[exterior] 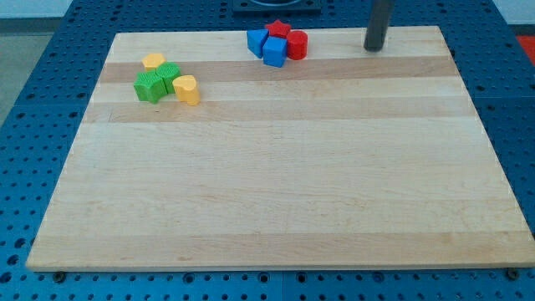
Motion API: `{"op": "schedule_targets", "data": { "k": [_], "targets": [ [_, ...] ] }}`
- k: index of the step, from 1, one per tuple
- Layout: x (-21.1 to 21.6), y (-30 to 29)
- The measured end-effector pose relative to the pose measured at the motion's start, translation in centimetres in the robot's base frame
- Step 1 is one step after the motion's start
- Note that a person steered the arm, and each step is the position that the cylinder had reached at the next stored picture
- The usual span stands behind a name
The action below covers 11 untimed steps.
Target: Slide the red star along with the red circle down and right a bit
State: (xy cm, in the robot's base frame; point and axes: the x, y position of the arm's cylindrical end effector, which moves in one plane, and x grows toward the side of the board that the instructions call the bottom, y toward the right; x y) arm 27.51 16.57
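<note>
The red star [279, 30] sits at the view's top edge of the wooden board [276, 167], just left of centre-right. The red circle [297, 44] touches it on the lower right. Two blue blocks press against them: a blue cube [274, 51] below the star and another blue block [256, 41] to its left. My tip [373, 48] stands on the board near the top edge, well to the right of the red circle, apart from every block.
At the view's upper left lies a second cluster: two green blocks [158, 82], a yellow block [153, 61] above them and a yellow block [186, 89] to their right. A blue perforated table [42, 125] surrounds the board.
</note>
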Motion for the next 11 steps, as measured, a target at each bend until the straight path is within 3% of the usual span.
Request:
{"op": "schedule_targets", "data": {
  "k": [2,4,5,6,7,8,9,11],
  "targets": [
    [7.7,-13.6],
    [-1.7,-29.6],
    [-8.0,-31.9],
    [-8.2,-30.3],
    [-8.3,-22.6],
    [-8.2,-18.5],
    [-8.3,-16.9],
    [-4.2,-15.4]
  ]
}}
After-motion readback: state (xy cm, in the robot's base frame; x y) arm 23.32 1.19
